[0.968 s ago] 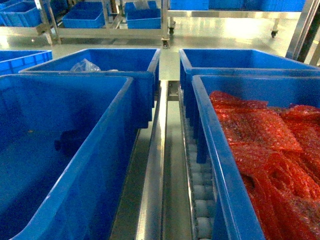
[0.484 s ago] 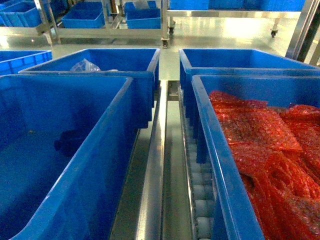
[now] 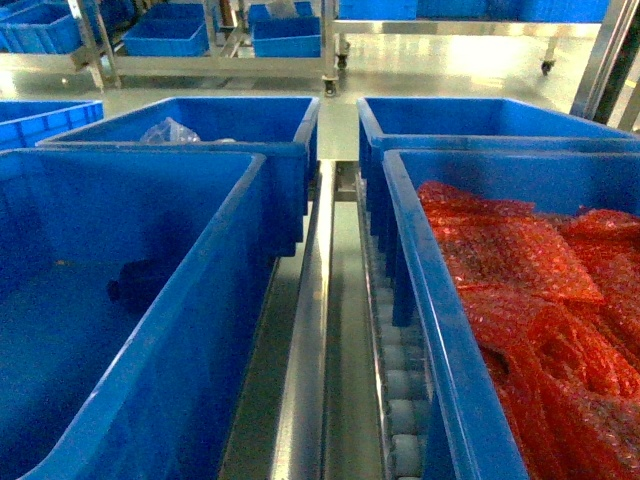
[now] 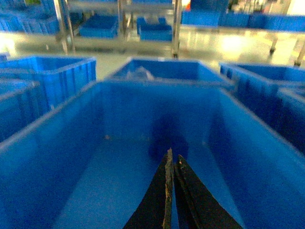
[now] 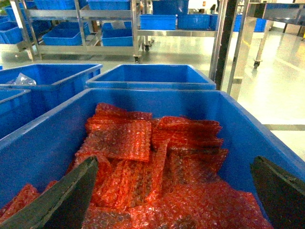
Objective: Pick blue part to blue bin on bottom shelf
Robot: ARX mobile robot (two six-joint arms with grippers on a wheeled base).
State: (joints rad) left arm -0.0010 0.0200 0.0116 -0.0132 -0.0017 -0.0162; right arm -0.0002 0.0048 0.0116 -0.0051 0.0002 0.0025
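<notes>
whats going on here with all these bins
A two-armed robot is working over blue bins on a roller rack. Its left gripper, jaws shut and apparently empty, hangs over the near left bin, where a dark blue part lies on the floor. Its right gripper, jaws wide open, hangs over the near right bin, full of red bubble-wrap bags. Nothing is being held.
</notes>
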